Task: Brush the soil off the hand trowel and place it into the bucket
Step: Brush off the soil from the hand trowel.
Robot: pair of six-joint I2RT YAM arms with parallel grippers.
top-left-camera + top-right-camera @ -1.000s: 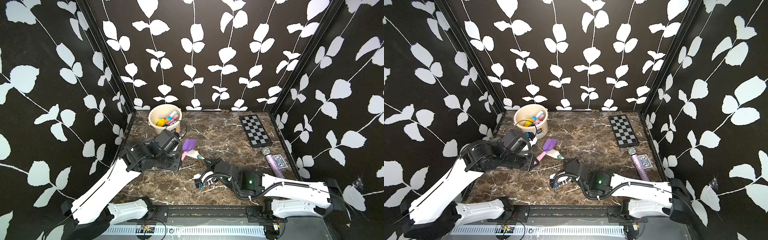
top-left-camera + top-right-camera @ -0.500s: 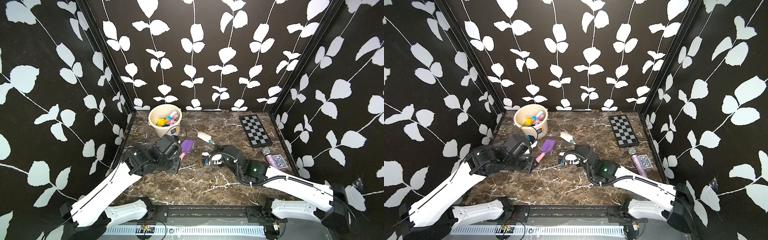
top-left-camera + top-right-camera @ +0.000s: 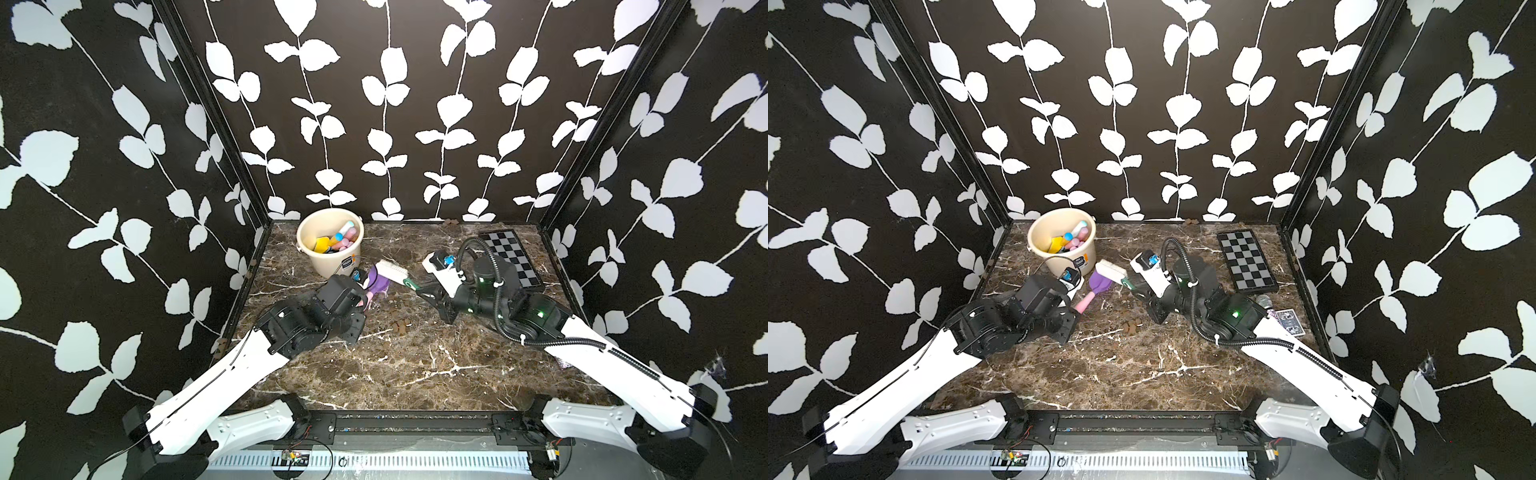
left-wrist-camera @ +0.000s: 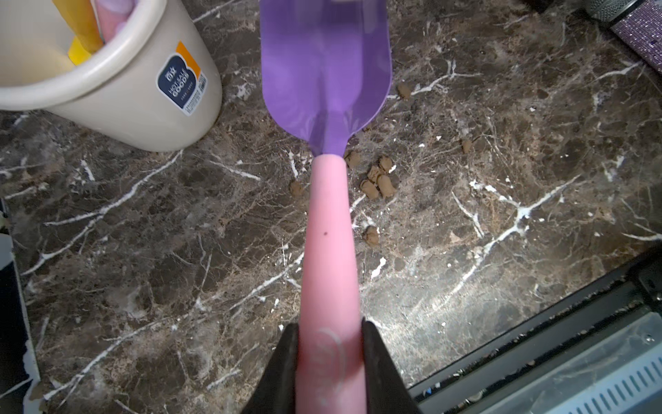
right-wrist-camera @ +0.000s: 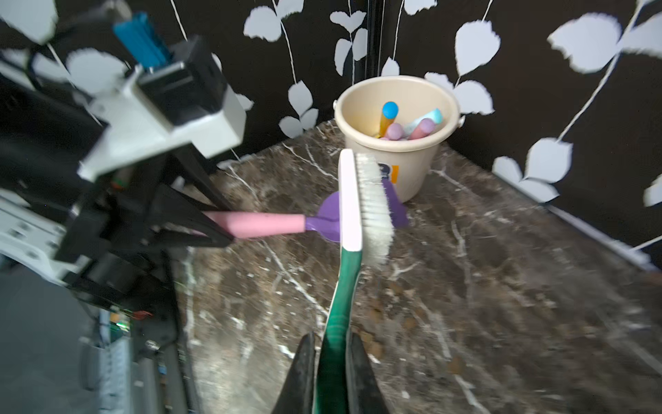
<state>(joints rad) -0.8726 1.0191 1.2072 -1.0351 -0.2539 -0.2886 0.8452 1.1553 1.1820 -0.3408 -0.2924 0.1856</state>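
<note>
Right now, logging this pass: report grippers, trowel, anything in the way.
Left gripper: jaws shut on trowel handle. Right gripper: jaws shut on brush, head over blade. Soil on table. Nothing between trowel and bucket.

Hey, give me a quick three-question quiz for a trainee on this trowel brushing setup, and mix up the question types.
1. True or false: the left end effector is shut on the pink handle of the trowel.
2. Multiple choice: the right end effector holds the brush by its A) bristles, B) green handle, C) white head.
3. Short answer: where does the loose soil lie?

Key: 1 true. 2 B. 3 On the marble table, under and beside the trowel.
</note>
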